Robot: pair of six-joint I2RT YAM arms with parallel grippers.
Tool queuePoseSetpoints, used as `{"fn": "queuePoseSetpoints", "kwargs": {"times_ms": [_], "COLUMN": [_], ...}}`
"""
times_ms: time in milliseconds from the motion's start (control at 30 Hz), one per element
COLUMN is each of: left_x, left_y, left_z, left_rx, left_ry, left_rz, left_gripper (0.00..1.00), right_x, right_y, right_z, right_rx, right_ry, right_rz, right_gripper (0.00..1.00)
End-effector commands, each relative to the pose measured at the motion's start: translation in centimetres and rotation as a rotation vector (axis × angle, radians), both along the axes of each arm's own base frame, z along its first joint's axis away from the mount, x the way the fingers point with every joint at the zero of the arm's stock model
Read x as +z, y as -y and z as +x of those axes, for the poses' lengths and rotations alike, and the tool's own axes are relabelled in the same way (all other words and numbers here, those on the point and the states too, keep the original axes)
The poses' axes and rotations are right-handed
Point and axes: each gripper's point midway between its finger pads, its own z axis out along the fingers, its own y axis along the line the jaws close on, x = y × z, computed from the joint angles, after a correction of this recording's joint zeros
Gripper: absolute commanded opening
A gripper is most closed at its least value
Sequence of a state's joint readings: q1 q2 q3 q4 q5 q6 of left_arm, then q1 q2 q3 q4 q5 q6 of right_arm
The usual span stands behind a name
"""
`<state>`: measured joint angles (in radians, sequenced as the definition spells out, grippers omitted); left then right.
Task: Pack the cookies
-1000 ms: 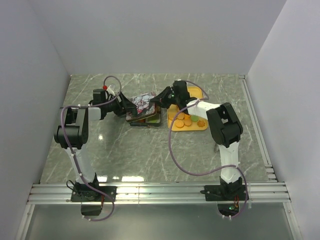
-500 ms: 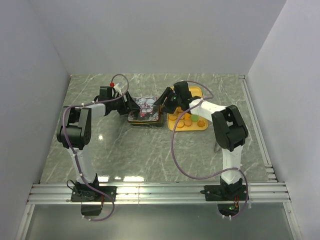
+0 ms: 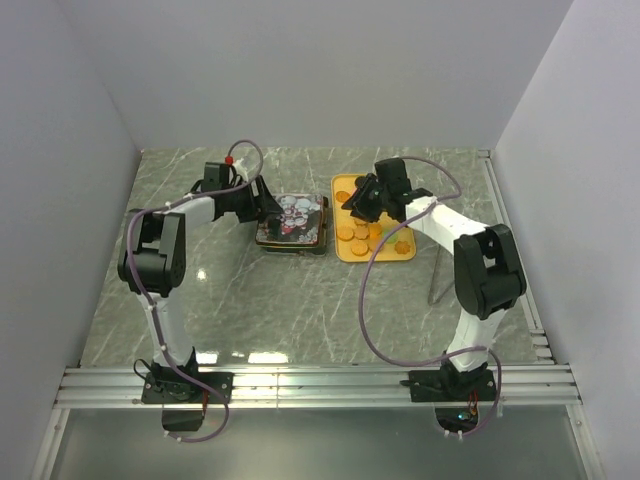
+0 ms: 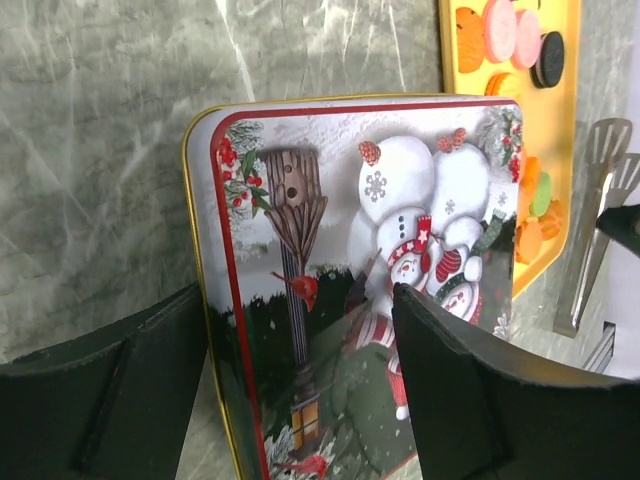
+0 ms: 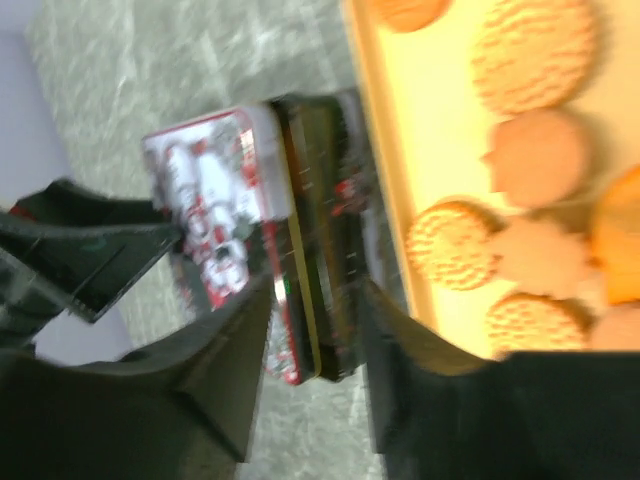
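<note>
Plainly, white walls point(image 3: 300, 70) enclose the grey-green marbled tabletop point(image 3: 300, 300) holding the cookies point(image 3: 347, 233).

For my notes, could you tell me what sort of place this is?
Probably a robot test booth: plain white walls around a marble-look table, arms bolted to a metal rail, cookies staged on a yellow tray.

i'm looking down on a grey-green, marble-veined worktop point(image 3: 300, 300), boxed in by plain white walls: a back wall point(image 3: 320, 70), a left wall point(image 3: 50, 200) and a right wall point(image 3: 590, 150). a ribbed aluminium rail point(image 3: 320, 385) runs along the near edge (pale patches of reflected light point(image 3: 245, 357) glare off the stone just beyond it).
</note>
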<state>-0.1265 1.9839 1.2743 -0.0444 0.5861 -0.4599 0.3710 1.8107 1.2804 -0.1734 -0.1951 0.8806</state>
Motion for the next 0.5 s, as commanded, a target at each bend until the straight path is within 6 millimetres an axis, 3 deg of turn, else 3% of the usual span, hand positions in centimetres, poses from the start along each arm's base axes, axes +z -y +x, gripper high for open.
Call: {"fn": "queuePoseSetpoints", "kwargs": {"times_ms": [0,133,300,467], "left_x": [-0.1,-0.2,-0.5,-0.4], "left_y": [0.3,0.8,1.2,1.9], "left_z": [0.4,0.4,0.5,0.3], "left_rx": [-0.019,-0.020,0.002,0.005], "left_ry": [-0.002,-0.024,-0.065,-0.120], "left_rz": [0.039,0.054,0.057,0.054], "left_gripper": [0.77,0.78,0.79,0.81], "right_x": [-2.5,-4.0,-6.1,-6.3], "right_y": [1.5,0.2,-2.1,-5.3], "right_z": [-0.5,-0.3,-0.9,-1.4], "right_rx": [-0.027,0.008,0.071,0.153], "right_ry": [-0.076,-0.123,-0.171,-0.179], "right_rz": [-0.062,-0.045,-0.032,0.000], "right_gripper": [0.42,0.31,0.27,0.23]}}
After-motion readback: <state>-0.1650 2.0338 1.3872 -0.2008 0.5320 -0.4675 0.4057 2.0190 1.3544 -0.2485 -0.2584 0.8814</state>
